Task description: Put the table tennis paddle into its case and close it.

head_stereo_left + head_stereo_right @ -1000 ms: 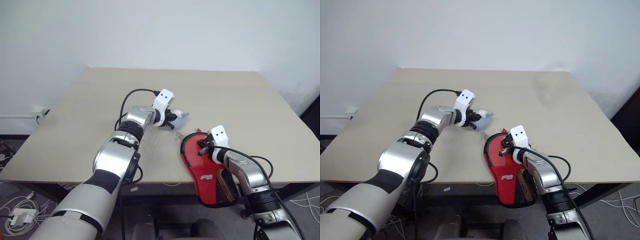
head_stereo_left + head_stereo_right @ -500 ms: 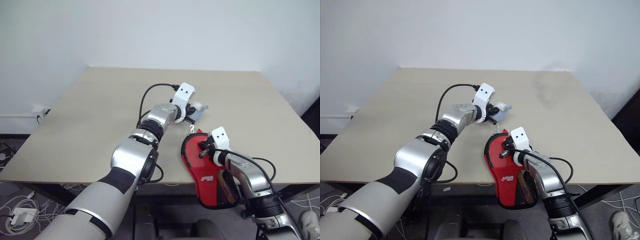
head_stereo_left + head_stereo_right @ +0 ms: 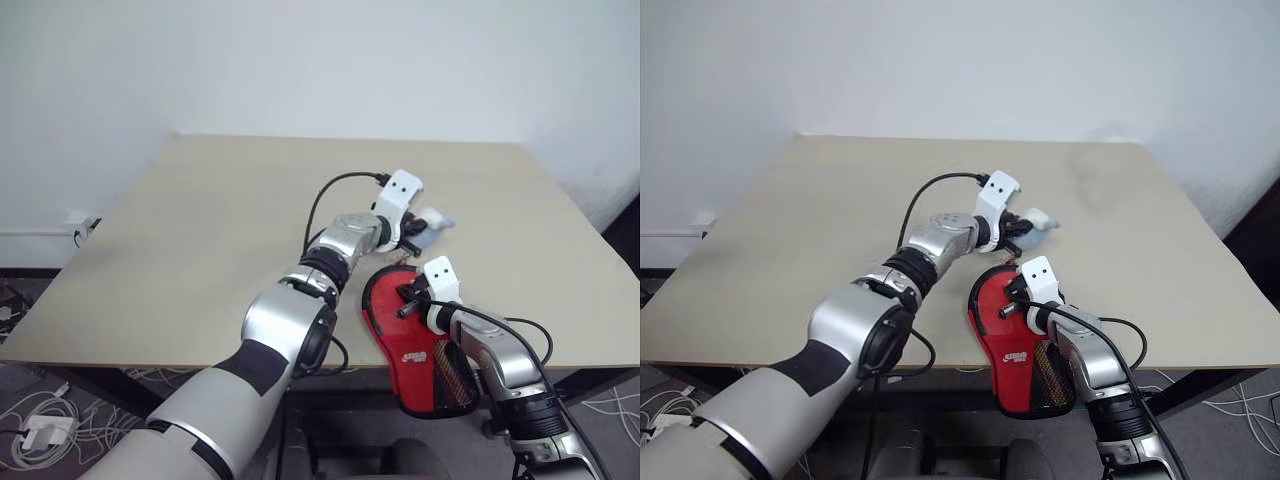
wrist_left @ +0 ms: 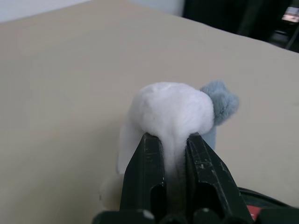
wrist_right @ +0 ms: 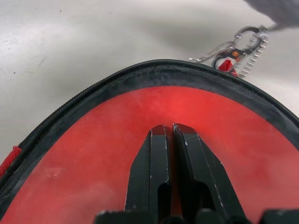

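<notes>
So, the case point(image 3: 415, 335) was laid red side up at the near edge of the beige table point(image 3: 200, 230), with its narrow mesh end hung out past the edge. The round red face seen through the cover looked like the table tennis paddle point(image 5: 117, 140) already tucked inside, though that couldn't be confirmed for sure. The black zip edging was seen curved around the rounded end, and a small metal zip pull with a ring point(image 5: 236, 51) was laid on the table just beyond that end.

The right gripper point(image 5: 168, 133) was pressed down onto the red face, fingers clenched together with nothing visibly caught between them.

The left gripper point(image 4: 170, 144) was clamped tight on a soft white and grey-blue wad point(image 4: 175, 112), a strip of the white fluff squeezed between the two black fingers point(image 4: 149, 172). That wad was held up just above the table, right beyond the rounded end of the case, close to the right wrist.
</notes>
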